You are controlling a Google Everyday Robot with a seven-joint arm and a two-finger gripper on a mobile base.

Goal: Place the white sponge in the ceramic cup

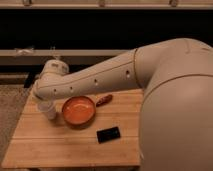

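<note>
White sponge isn't visible anywhere on the table — can't tell where it is from this view. Ceramic cup [47,110] sits upright near the left edge of the wooden table [60,145], just left of the orange dish [78,109], nearly touching its rim. Cup interior can't be seen from this angle.

Gripper [44,98] is directly over the cup — mostly hidden behind the arm's wrist end, well above the cup's mouth. Fingers are together, fully closed; whether anything is pinched between them can't be made out.

Arm [95,80] runs in from the right, a long cream-coloured link slanting down-left across the back of the table, ending in a rounded wrist joint [54,70] above and slightly behind the cup. Big rounded shoulder housing [175,105] fills the right side of the view and covers the table's right end.

Other stuff on the table: a small reddish-brown object [104,100] just right of the dish, at its upper right rim, just clear of the arm; a flat black rectangle [108,134] lying in front of the dish, apart from it, toward the table's middle.

Behind the table: dark background with pale horizontal rails [75,52].
</note>
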